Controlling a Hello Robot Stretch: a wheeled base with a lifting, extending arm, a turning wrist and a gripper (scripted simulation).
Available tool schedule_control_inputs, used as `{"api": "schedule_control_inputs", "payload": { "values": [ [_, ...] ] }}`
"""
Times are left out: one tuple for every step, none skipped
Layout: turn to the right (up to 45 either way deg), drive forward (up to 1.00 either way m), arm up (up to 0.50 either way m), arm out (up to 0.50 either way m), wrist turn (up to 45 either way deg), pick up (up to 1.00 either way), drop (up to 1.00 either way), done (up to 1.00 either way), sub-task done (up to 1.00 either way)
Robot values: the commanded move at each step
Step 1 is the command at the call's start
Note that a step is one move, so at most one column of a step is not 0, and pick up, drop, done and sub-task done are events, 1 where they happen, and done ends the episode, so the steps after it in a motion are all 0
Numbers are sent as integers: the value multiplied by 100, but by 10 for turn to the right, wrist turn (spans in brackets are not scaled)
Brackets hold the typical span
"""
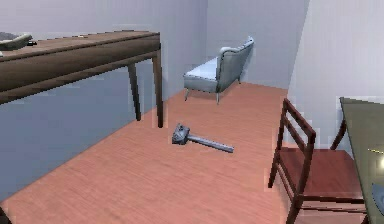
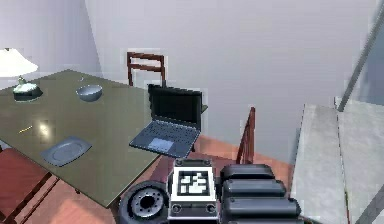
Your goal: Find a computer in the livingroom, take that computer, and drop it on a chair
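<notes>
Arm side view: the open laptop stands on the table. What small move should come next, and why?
Probably extend the arm a little toward the laptop. It stands open on the green table near the edge, just beyond the arm's marked end and apart from it, so reaching seems enough without driving.

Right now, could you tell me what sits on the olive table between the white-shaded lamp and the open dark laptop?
In the arm side view, a small grey bowl sits between the white-shaded lamp and the open dark laptop.
</notes>
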Motion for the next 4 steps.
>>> {"api": "schedule_control_inputs", "payload": {
  "values": [
    [0, 0, 0, 48, 0, 0, 0, 0, 0],
    [0, 0, 0, 0, 450, 0, 0, 0, 0],
    [0, 0, 0, 0, 450, 0, 0, 0, 0],
    [0, 0, 0, 0, 390, 0, 0, 0, 0]
  ]
}}
